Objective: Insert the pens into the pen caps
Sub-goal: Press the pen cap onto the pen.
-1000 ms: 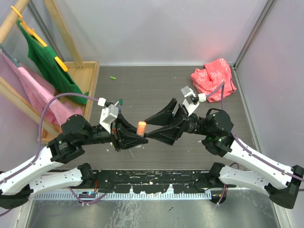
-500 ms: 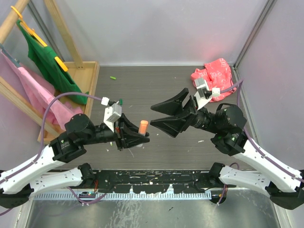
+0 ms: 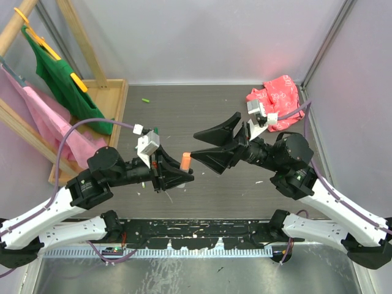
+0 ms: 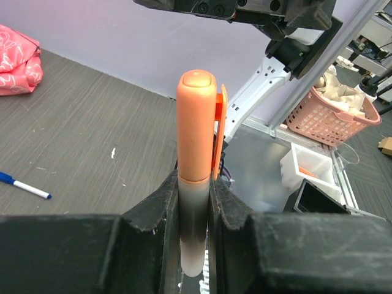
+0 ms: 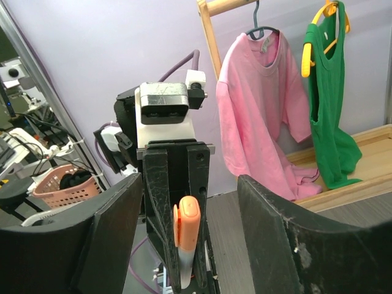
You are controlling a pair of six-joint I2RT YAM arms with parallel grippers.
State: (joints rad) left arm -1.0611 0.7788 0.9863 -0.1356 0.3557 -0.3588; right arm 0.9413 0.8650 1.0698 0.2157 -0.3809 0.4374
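My left gripper is shut on the grey barrel of a pen and holds it upright above the table. An orange cap with a clip sits on the pen's top end; it also shows in the left wrist view and the right wrist view. My right gripper is wide open and empty. It faces the cap from the right, a short gap away. A blue-ended pen lies on the table. A small green cap lies at the far left of the table.
A crumpled pink bag lies at the back right. A wooden clothes rack with a green shirt and a pink shirt stands at the left. Grey walls close the back and right sides.
My right gripper, which stood with its jaws close to the orange cap a second ago, has risen slightly and moved toward the back and stays open. My left gripper has shifted slightly right with the pen.
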